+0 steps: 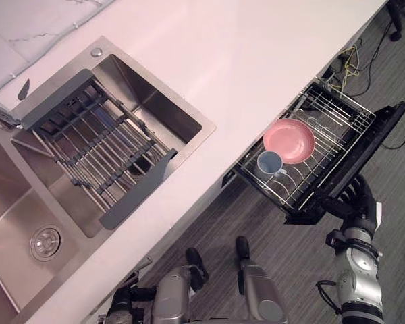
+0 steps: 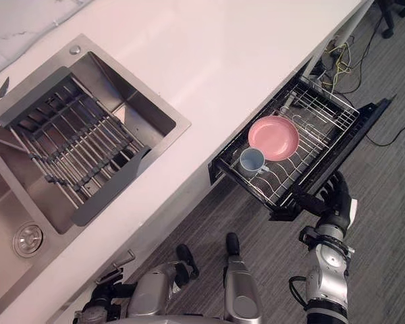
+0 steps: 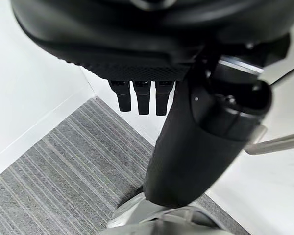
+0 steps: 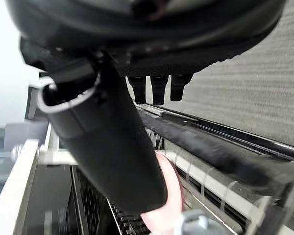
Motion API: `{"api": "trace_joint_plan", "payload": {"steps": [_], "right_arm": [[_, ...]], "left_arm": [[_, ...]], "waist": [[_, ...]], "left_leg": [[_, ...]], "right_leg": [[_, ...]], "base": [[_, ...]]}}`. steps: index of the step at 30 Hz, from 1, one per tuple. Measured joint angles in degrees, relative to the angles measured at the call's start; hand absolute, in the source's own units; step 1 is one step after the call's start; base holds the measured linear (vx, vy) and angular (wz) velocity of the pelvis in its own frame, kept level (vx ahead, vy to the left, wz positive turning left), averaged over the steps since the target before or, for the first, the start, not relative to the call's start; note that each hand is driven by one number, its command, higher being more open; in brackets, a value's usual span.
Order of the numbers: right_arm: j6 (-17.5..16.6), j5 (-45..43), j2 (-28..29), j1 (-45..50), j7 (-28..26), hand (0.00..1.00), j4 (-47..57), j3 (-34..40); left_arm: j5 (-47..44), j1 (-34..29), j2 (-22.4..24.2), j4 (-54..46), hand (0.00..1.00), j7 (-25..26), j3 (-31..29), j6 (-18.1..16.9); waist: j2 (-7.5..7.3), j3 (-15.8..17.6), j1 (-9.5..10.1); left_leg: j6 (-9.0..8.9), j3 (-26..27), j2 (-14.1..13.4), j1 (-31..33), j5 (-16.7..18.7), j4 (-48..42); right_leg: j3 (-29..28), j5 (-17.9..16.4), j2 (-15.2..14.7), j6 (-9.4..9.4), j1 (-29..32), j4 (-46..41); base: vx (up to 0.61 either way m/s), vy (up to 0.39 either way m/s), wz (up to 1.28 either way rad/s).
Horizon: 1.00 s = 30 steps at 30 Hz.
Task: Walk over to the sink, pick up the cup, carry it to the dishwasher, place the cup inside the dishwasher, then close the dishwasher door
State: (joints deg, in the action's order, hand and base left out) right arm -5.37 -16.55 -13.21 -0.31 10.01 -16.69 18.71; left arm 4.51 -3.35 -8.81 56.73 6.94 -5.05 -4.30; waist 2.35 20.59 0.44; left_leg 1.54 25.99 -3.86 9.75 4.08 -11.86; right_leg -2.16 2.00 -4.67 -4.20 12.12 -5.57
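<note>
Cup (image 1: 269, 163) stands in pulled-out dishwasher rack (image 1: 337, 111), just beside pink bowl (image 1: 289, 140). R. hand (image 1: 354, 198), fingers relaxed, touches outer edge of lowered door (image 1: 385, 131), w/ open floor (image 1: 399, 202) beyond. L. hand (image 3: 137, 49) slack, empty, low by counter (image 1: 256, 54) front.

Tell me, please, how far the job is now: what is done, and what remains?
Done: the cup sits in the pulled-out rack, beside a pink bowl. In hand: the right hand, open, is at the edge of the open dishwasher door. The left hand hangs low, holding nothing. Left: probably push the rack in, then close the door.
</note>
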Motion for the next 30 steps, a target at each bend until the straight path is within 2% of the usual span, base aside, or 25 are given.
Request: {"api": "trace_joint_plan", "payload": {"steps": [7,11,13,19,25,30], "right_arm": [[-1.32,0.3,-0.47,-5.96,-0.03,0.9,-7.34,-3.59],[-1.85,-2.82,-0.37,-8.18,-0.02,0.9,-8.91,-3.77],[-3.3,-7.74,-0.24,-8.75,-0.02,0.9,-9.88,-3.82],[-3.83,-15.56,-0.26,-11.69,0.04,0.9,-10.12,-3.88],[-3.73,-19.63,-0.26,-16.04,1.75,0.9,-11.6,-1.19],[-3.67,-20.67,-0.42,-16.66,2.77,0.9,-11.97,-0.16]], "left_arm": [[2.21,1.24,-0.8,-0.29,0.9,-0.09,2.85,-1.85],[2.2,1.54,-0.29,-0.45,0.9,-0.14,3.02,-2.24],[2.2,1.63,0.19,-0.92,0.9,-0.28,3.11,-2.38],[2.14,3.12,1.33,-3.16,0.9,-1.16,4.0,-3.8],[0.84,3.95,2.87,-5.07,0.9,-1.98,4.36,-3.9],[0.18,4.02,3.47,-5.22,0.9,-1.96,4.37,-3.97]], "waist": [[0.49,-0.4,0.27],[0.95,-0.79,1.49],[1.36,-1.16,2.03],[1.33,-1.19,2.12],[1.32,-1.2,3.33],[1.34,-1.22,3.3]], "left_leg": [[-0.64,-5.44,2.03,-0.21,-4.15,5.26],[-1.0,-7.75,2.39,-0.07,-5.52,6.89],[-0.97,-9.02,2.56,0.01,-6.05,7.52],[-0.88,-12.67,2.99,2.16,-7.07,7.77],[-1.37,-18.05,3.57,3.6,-8.9,9.04],[-1.88,-19.12,3.3,4.13,-9.69,10.08]], "right_leg": [[5.41,0.36,-1.14,0.36,-1.74,2.13],[7.58,0.24,-1.3,0.32,-2.08,1.83],[9.16,-0.43,-1.46,0.36,-2.08,0.97],[12.79,-3.23,-2.24,1.09,0.3,-3.56],[18.13,-6.47,-3.28,1.7,1.12,-7.4],[19.28,-7.08,-2.98,2.16,1.89,-8.08]], "base": [[-0.05,-0.012,0.43],[0.0,-0.008,0.3],[0.03,-0.007,0.31],[0.03,-0.012,0.32],[0.03,-0.029,0.48],[0.01,-0.028,0.11]]}}
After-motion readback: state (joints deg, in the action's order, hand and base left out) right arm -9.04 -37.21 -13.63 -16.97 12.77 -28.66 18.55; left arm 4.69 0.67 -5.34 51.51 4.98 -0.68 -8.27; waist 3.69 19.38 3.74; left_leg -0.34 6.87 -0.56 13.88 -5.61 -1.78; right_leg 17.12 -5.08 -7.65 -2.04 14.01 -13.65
